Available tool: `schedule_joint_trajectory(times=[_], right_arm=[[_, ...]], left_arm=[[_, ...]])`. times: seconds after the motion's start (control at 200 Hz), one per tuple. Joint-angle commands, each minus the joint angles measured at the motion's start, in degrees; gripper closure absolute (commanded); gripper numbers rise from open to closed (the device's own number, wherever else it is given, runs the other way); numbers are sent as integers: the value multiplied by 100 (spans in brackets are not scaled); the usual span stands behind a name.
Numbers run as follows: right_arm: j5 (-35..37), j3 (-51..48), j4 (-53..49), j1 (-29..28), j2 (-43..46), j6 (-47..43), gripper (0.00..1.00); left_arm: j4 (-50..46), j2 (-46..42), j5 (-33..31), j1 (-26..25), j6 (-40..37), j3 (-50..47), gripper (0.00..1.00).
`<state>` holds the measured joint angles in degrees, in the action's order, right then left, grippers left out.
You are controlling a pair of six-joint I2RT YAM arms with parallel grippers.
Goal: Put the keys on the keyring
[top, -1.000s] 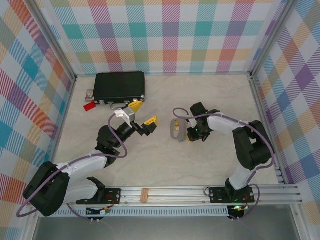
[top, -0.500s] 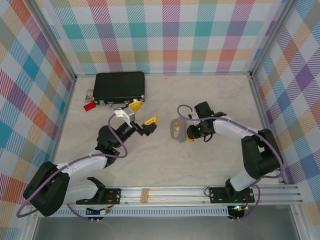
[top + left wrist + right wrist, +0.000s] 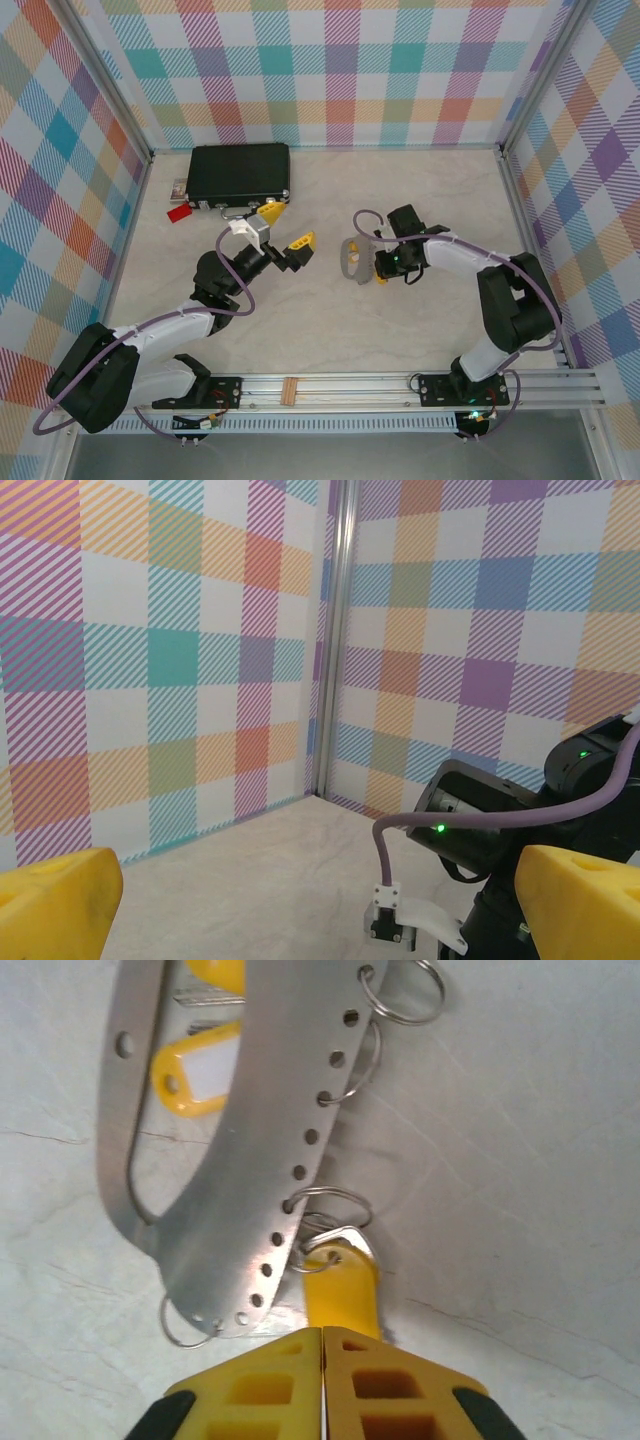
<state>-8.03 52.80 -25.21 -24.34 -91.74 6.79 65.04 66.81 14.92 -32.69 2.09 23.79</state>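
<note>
Right wrist shows right gripper (image 3: 323,1332) closed (jaws touching) at a yellow-headed key (image 3: 340,1290).

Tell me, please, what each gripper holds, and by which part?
The left gripper is open and holds nothing. The right gripper is shut at the near end of a yellow tag; a real grip cannot be told.

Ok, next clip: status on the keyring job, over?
Left gripper open, held up off the table. Right gripper shut, tips against a yellow key tag at the keyring edge; grip unclear. Black case far off, not in the way.
</note>
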Motion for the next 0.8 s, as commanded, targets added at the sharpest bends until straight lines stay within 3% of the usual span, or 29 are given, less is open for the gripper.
schedule_joint_trajectory(times=[0.0, 0.36, 0.795], right_arm=[[-549, -65, 264, 48, -2, 244, 92], [109, 171, -214, 221, -670, 796, 94], [865, 82, -634, 736, -569, 1458, 84]], left_arm=[[298, -27, 63, 78, 55, -40, 0], [224, -90, 43, 87, 27, -50, 0], [277, -32, 65, 87, 55, -50, 0]])
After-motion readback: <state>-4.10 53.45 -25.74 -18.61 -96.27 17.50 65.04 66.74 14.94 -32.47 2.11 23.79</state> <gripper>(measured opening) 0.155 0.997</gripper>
